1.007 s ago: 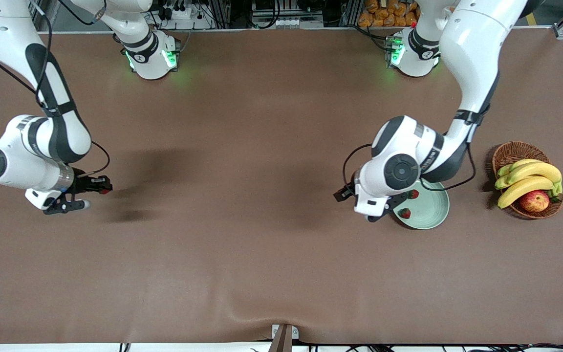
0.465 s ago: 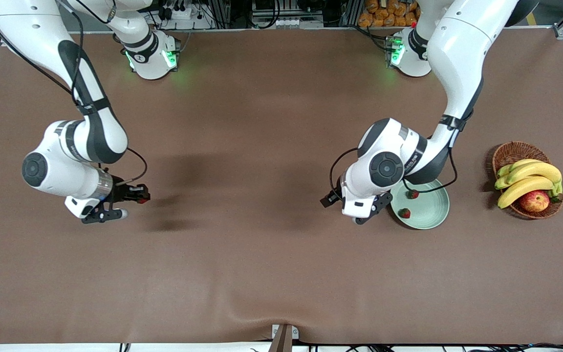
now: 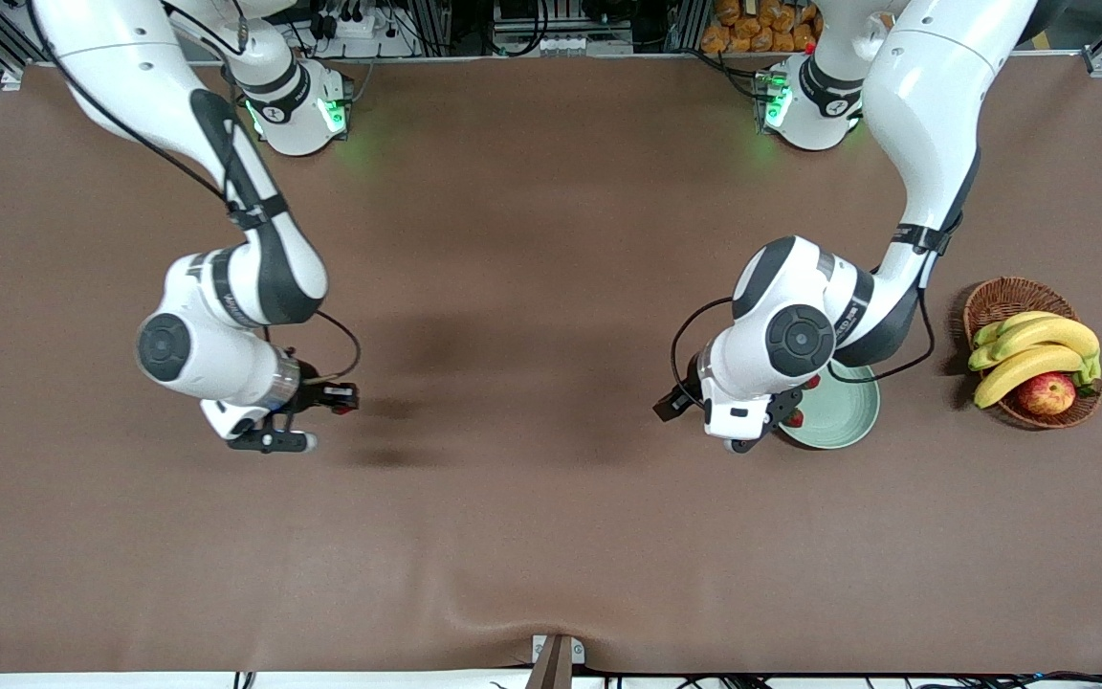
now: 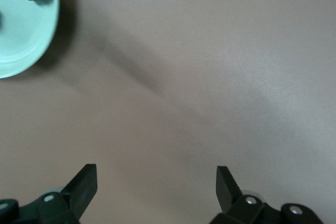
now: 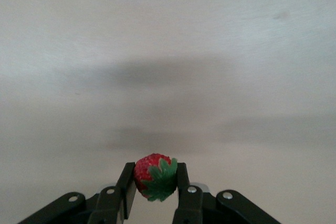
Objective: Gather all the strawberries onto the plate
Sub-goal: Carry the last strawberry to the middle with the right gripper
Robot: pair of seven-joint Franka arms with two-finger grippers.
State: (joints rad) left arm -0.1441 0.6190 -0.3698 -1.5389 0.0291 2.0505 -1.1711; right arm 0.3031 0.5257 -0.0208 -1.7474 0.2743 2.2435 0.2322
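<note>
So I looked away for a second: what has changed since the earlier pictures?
The right gripper, shut on a strawberry, has carried it over the table toward the plate. The left gripper, open, has shifted slightly beside the plate. The two strawberries in the plate and the fruit basket stayed put.

Both arms are shiny white with round, fat joints and black bands. Each round white base glows with a green light, and thin black cables loop from the wrists. The left gripper point(image 4: 156, 187) and the right gripper point(image 5: 155, 188) are black, with flat black fingers point(image 5: 126, 190) and small silver screws.
</note>
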